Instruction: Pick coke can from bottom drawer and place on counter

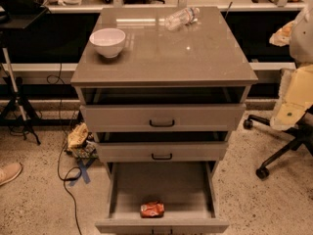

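A speckled floor (254, 199) runs under a grey cabinet whose top is the bench (195, 58). The bottom drawer (161, 182) is pulled well out, and the can (152, 209) lies on its side near the drawer's front edge, so opening looks done. Grasping, lifting and setting the can on the bench are all left. How the gripper's fingers stand cannot be told; nothing touches the can. Counted: three drawers, the upper two slightly out; one can; one white bowl (107, 41) and one clear bottle (182, 17), lying down, both on the bench; one office chair (288, 146) to the side.
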### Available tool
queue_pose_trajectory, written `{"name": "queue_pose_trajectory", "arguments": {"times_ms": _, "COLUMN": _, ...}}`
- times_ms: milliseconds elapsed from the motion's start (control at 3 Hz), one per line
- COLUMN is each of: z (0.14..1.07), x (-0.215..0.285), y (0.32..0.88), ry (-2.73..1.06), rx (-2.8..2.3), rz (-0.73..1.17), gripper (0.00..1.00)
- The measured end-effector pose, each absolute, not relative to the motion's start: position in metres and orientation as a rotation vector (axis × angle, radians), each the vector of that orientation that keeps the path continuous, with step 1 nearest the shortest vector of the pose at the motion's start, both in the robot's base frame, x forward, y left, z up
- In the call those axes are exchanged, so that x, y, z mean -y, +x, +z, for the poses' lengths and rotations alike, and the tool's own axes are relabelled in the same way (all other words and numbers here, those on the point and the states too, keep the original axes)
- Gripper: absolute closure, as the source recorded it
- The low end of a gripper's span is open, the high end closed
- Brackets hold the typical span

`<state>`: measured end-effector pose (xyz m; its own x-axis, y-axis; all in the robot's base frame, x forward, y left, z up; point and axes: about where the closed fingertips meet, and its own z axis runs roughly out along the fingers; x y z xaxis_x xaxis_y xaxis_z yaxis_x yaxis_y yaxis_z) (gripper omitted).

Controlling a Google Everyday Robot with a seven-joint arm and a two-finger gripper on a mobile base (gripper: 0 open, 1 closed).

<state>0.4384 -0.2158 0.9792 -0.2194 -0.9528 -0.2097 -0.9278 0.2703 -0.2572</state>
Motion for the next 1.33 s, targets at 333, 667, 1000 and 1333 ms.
{"name": "queue_pose_trajectory", "arguments": {"times_ms": 333, "z": 0.979, "x": 0.216, "y": 0.438, "ry": -1.718, "rx": -2.223, "rz": -0.108, "gripper": 0.00}}
{"name": "queue_pose_trajectory", "arguments": {"times_ms": 667, "z": 0.946, "x": 0.227, "y": 0.446, "ry": -1.684, "rx": -2.203, "rz": -0.024, "gripper": 0.00}}
{"name": "queue_pose_trajectory", "arguments": {"times_ms": 1000, "z": 0.859, "x": 0.228, "y": 0.459, "ry": -1.653, "rx": -2.161, "rz": 0.180, "gripper": 0.00}}
{"name": "queue_pose_trajectory", "arguments": {"times_ms": 1333, "z": 0.758, "x": 0.212, "y": 0.470, "ry": -1.613, "rx": -2.106, "rz": 0.394, "gripper": 0.00}}
